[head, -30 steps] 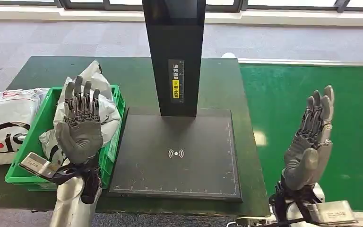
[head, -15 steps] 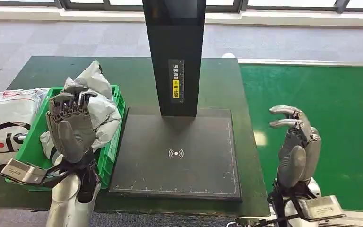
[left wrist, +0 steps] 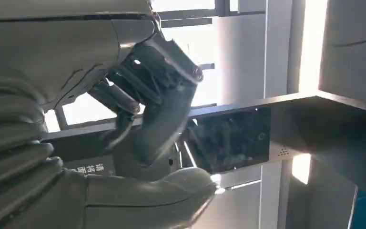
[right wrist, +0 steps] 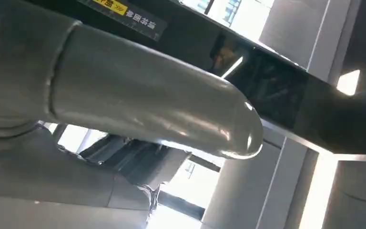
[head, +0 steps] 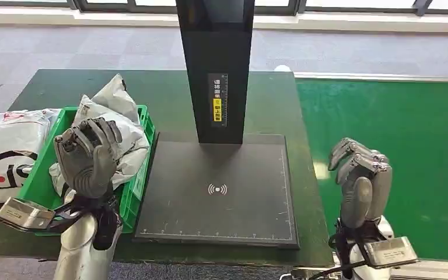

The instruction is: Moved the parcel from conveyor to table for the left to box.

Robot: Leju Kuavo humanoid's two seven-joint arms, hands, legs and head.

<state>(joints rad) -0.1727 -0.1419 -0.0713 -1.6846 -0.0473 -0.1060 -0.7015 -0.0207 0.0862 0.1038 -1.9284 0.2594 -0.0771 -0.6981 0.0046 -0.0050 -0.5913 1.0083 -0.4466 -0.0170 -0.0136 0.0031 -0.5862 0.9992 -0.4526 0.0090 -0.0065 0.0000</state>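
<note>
White plastic parcels (head: pixel 114 119) are piled in the green crate (head: pixel 141 172) on the left of the table. My left hand (head: pixel 87 156) is raised in front of the crate, fingers curled into a fist, holding nothing; the left wrist view shows the same curled fingers (left wrist: pixel 145 86). Over the near edge of the green conveyor belt (head: pixel 396 116) my right hand (head: pixel 360 178) is raised, also curled in on nothing. In the right wrist view its thumb (right wrist: pixel 147 95) lies across the picture. The belt carries no parcel.
A black scanner plate (head: pixel 217 195) with a tall black post (head: pixel 216 64) stands mid-table between my hands. Another white parcel with a black and red mark (head: pixel 3 154) lies on the dark green table (head: pixel 169 93) left of the crate.
Both hands have gone from flat with fingers straight up to curled fists. The left has risen slightly and the right has stayed level; the parcels and crate have not moved.
</note>
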